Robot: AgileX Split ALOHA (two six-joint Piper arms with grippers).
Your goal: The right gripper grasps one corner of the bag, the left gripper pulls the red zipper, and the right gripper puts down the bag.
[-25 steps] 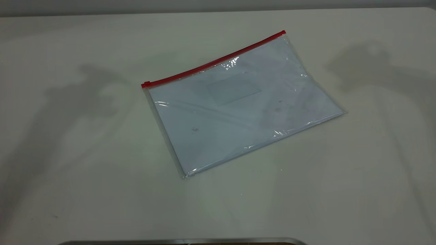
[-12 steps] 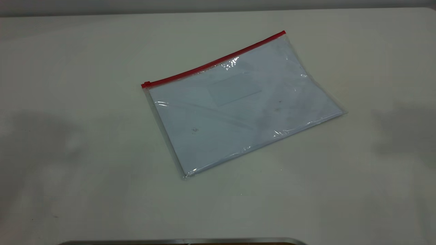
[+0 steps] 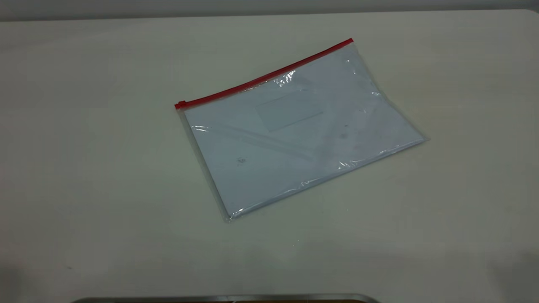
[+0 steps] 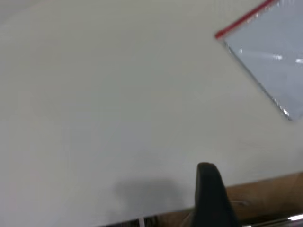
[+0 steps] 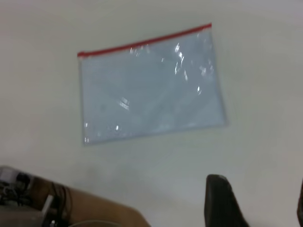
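The bag [image 3: 301,130] lies flat in the middle of the frame, its red zipper [image 3: 263,78] along the upper edge. The arm shadows seen a moment ago are gone, so both arms have pulled back. It looks like nothing is grasped yet. The right gripper [image 5: 255,201] looks spread; the left gripper [image 4: 213,198] I cannot tell. The table [image 3: 84,168] is pale.

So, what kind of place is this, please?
Probably a robot test bench, not an office. A bare pale table holds only one clear bag with a red zipper, and each wrist view shows a black tool finger near the table edge.
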